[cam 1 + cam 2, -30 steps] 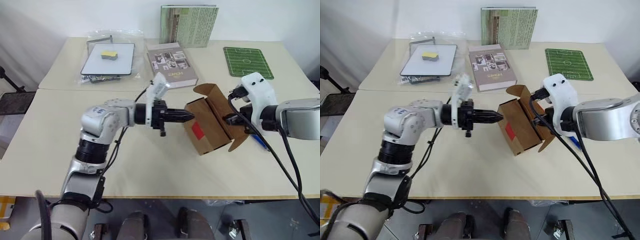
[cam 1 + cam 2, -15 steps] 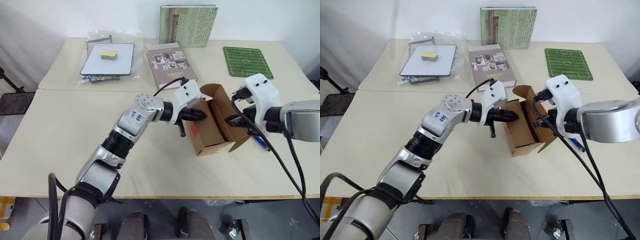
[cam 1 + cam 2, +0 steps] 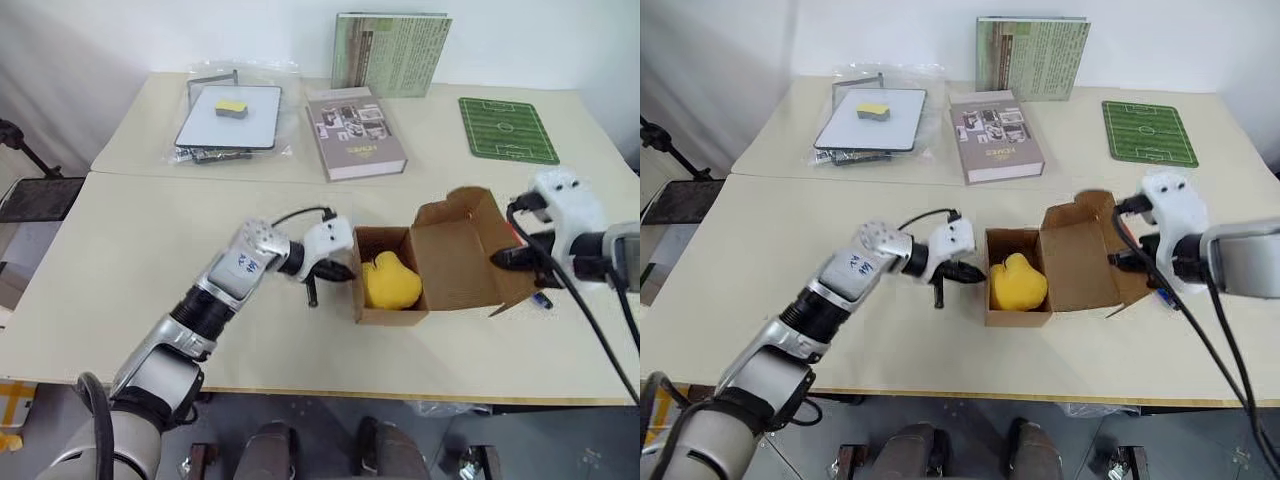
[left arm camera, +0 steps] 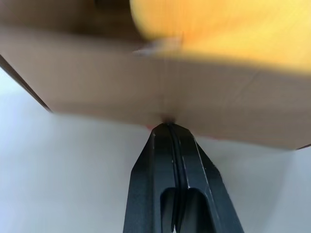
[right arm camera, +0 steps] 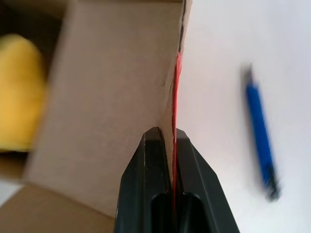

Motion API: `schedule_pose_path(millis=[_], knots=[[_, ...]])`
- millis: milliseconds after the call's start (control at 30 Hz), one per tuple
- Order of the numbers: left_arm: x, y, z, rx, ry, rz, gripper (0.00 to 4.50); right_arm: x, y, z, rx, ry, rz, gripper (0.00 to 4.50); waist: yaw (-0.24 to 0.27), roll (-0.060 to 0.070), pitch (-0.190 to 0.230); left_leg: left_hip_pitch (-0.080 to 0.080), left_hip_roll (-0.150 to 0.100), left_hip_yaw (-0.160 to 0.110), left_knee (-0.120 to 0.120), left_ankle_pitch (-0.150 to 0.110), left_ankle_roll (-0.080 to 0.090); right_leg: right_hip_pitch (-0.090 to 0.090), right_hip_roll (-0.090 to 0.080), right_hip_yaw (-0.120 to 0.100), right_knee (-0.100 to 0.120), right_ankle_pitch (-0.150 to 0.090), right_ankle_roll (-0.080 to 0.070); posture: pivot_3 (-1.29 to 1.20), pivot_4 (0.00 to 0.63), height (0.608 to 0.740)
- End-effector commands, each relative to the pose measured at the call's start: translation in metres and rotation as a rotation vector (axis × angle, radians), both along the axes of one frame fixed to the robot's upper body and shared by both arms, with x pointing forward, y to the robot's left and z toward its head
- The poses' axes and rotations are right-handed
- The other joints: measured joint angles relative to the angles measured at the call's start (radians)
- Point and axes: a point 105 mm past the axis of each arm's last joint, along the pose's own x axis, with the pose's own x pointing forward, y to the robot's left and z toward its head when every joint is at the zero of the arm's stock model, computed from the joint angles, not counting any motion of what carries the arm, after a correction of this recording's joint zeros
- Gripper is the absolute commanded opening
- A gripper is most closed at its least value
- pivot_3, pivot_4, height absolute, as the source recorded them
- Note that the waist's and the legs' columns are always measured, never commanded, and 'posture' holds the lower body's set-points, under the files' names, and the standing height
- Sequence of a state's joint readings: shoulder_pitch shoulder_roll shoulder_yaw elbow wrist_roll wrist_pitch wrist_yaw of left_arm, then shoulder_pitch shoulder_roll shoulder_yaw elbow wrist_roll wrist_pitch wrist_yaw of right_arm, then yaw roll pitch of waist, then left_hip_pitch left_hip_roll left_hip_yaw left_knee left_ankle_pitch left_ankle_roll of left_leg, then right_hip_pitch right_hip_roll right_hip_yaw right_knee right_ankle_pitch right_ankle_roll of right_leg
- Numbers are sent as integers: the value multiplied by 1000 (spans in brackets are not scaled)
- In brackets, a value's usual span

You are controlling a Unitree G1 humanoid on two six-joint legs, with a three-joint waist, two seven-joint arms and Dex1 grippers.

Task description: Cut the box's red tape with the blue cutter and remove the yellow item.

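1. The box (image 3: 400, 280) lies open near the front edge of the cream table (image 3: 130, 250), its mouth facing up, with the yellow item (image 3: 391, 284) sitting inside its left half.
2. The left gripper (image 3: 343, 270) reaches in from the left, fingers pressed tight together with nothing between them; in the left wrist view their tips (image 4: 167, 127) touch the outer side of the box's left wall.
3. The right gripper (image 3: 497, 259) is at the box's right side, clamped on the edge of the wide opened flap (image 3: 462, 265). In the right wrist view the cardboard edge, with a strip of the red tape (image 5: 177, 85) along it, runs down between the two closed fingers (image 5: 194, 170).
4. The blue cutter (image 3: 541, 298) lies flat on the table just to the right of the box, beside the right gripper and partly hidden by it; in the right wrist view it (image 5: 259, 136) is apart from the flap.
5. Farther back, beyond the seam where two tabletops meet, a thick grey book (image 3: 355, 132) lies flat near the middle.
6. To its left is a white board (image 3: 228, 118) on clear plastic wrap, with a small flat yellow block (image 3: 231, 104) on it.
7. To the right lies a green mat (image 3: 506, 129) printed like a football pitch.
8. At the very back a green book (image 3: 391, 53) leans upright against the white wall.
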State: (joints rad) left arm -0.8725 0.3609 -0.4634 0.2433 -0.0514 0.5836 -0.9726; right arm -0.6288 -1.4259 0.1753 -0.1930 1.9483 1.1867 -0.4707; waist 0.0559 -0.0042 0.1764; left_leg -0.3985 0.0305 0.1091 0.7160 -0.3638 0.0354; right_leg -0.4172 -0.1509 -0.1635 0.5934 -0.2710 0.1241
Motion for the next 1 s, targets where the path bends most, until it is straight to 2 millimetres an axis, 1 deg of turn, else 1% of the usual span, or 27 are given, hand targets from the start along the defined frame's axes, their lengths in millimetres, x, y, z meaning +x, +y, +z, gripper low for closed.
schedule_pose_path(millis=[33, 133, 233, 333, 400, 533, 567, 633, 733, 833, 867, 900, 1000], knots=[[-2, -11, 13, -40, -38, -23, 0, 1, 8, -17, 87, 36, -7, 11, -2, 0, 0, 0, -1, 0, 0, 0, 0, 0, 0, 0, 0, 0, 0, 0, 150, 740], [0, -11, 12, -49, -38, -6, 0, 3, 11, -39, 122, 75, -24, 11, -2, 0, 0, 0, -1, 0, 1, 0, 0, 0, 1, -1, 0, 1, -1, 0, 150, 740], [1, -12, 12, -59, -34, 5, 0, 7, 10, -53, 105, 70, -37, 11, -4, 0, 0, 0, -1, 0, 1, 0, 0, 0, 2, 0, 1, 1, -1, 0, 150, 740], [2, -12, 11, -74, -21, 19, 0, 20, 4, -53, 66, -32, -66, 11, -4, 0, 0, 0, -1, 0, 2, 0, 0, 0, 1, 0, 2, 1, -1, 0, 150, 740], [3, -12, 10, -73, -19, 24, 0, 26, 2, -47, 31, -101, -58, 11, -5, 0, 0, 0, -1, 0, 3, 0, 0, 0, 1, 0, 2, 1, -1, 0, 150, 740], [5, -3, 12, -77, -13, 58, 0, 31, 9, -26, 59, -233, 37, 978, -6, 0, 0, 1, -1, 1, 3, 0, 0, 0, 2, 1, 2, 1, -1, 0, 150, 740], [6, -1, 13, -78, -14, 64, 0, 32, 9, -22, 62, -261, 39, 1398, -7, 0, 0, 1, -1, 1, 3, 0, 0, 0, 2, 1, 2, 1, -1, 0, 150, 740], [8, 4, 17, -87, -12, 80, 0, 32, 4, -16, 30, -303, 54, 2059, -6, 0, 0, 1, -1, 1, 2, 0, 0, 0, 2, 1, 2, 1, -1, 0, 150, 740], [10, 12, 21, -95, 4, 108, 0, 29, 4, -4, 39, -365, 85, 3181, -6, 0, 0, 1, -1, 1, 2, 0, 0, 0, 2, 1, 2, 1, -1, 0, 150, 740], [10, 18, 23, -101, 49, 127, 618, 25, 2, 5, 36, -403, 112, 4229, -5, 0, 0, 1, -1, 1, 2, 0, 0, 0, 2, 1, 3, 1, -1, 0, 150, 740], [9, 20, 24, -108, 70, 135, 903, 24, -1, 8, 31, -421, 113, 4500, -4, 0, 0, 1, -1, 1, 2, 0, 0, 0, 2, 1, 3, 1, -1, 0, 150, 740], [10, 22, 27, -120, 86, 145, 1238, 23, -5, 12, 25, -438, 111, 4500, -4, 0, 0, 1, -1, 1, 2, 0, 0, 0, 2, 1, 3, 1, -1, 0, 150, 740], [20, 31, 40, -164, 91, 207, 2182, 20, -22, 26, -10, -498, 105, 4500, -2, 0, 0, 1, -2, 2, 3, 0, 0, 0, 2, 2, 3, 1, -1, 0, 150, 740]])
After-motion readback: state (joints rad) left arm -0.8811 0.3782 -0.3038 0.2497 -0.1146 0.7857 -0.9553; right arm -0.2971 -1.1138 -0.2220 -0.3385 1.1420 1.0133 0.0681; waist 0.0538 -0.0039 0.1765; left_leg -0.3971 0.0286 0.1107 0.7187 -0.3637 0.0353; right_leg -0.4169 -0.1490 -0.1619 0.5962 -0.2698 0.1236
